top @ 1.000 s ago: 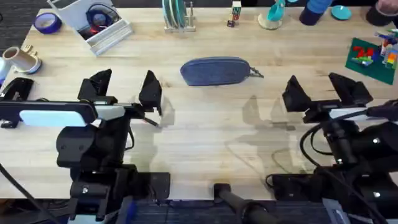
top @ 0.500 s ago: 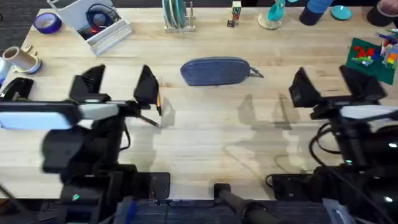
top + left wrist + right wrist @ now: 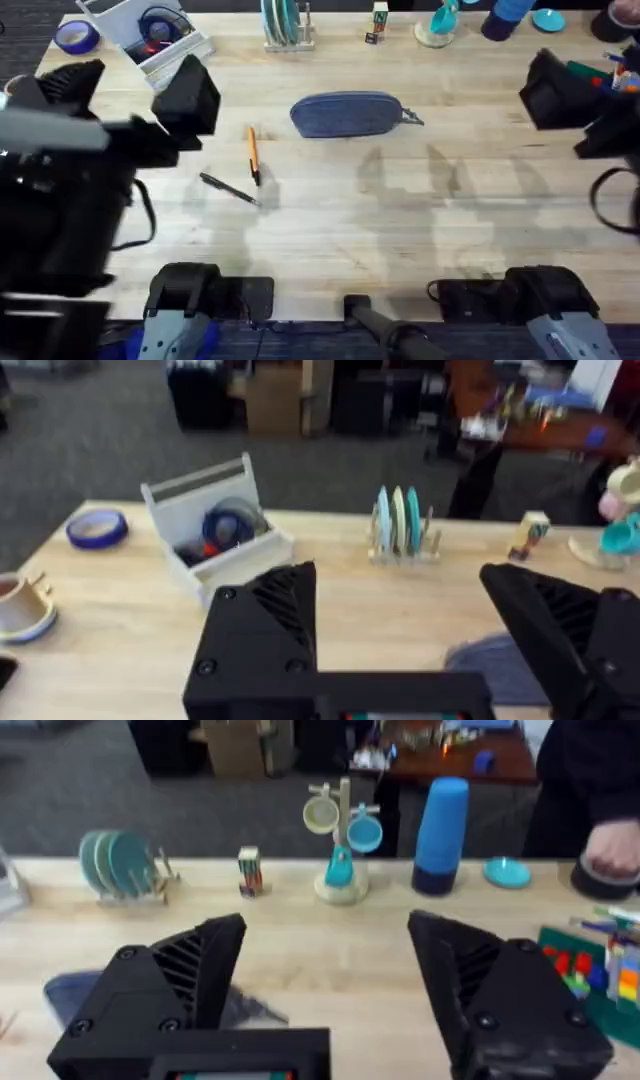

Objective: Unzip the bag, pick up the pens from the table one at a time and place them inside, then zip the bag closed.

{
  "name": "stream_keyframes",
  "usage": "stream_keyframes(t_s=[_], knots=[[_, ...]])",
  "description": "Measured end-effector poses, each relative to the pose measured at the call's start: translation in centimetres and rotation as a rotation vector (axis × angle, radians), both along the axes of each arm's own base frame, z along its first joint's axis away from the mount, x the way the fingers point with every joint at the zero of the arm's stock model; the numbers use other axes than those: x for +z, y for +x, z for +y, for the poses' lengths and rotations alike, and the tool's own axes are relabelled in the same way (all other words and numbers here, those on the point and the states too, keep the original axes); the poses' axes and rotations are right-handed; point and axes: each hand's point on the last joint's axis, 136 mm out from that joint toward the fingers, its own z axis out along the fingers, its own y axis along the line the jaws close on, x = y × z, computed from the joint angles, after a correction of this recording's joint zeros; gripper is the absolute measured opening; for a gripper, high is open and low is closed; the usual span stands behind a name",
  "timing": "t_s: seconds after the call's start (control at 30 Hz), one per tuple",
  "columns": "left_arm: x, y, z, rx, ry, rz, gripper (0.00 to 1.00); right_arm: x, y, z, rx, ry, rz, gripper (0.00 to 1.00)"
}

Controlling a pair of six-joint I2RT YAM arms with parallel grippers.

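The blue-grey bag (image 3: 345, 113) lies zipped at the table's (image 3: 330, 230) middle back, its dark pull tab (image 3: 412, 117) at the right end. An orange pen (image 3: 253, 153) and a thin black pen (image 3: 228, 188) lie to the bag's front left. My left gripper (image 3: 135, 90) hangs open, raised over the left side, left of the pens. My right gripper (image 3: 590, 105) is open and raised at the far right. In the left wrist view the open gripper (image 3: 410, 630) partly hides the bag (image 3: 490, 665). Between the right wrist's open gripper (image 3: 330, 980) fingers, the bag (image 3: 65, 992) peeks out.
A white bin (image 3: 145, 35), a blue tape roll (image 3: 75, 37), a plate rack (image 3: 285, 25), a mug tree (image 3: 440, 25) and a blue cylinder (image 3: 510, 15) line the back edge. A green plate with toy bricks (image 3: 600, 85) sits at the right.
Both arms have risen and swung outward, the left to the left, the right to the right. The pens, earlier half hidden under the left gripper, now show in full.
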Motion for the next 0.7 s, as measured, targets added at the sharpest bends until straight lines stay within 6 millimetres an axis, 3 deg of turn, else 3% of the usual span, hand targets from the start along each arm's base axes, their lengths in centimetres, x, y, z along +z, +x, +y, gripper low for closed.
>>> stream_keyframes(t_s=[0.33,0.7], knots=[[2.4,2.6,0.0,0.006,-0.016,0.281,0.994,3.1,2.2,0.1,-0.003,0.030,0.202,0.996],[0.8,5.5,-0.3,-0.009,-0.024,0.624,0.993,1.3,3.5,0.1,-0.018,0.068,0.431,0.996]])
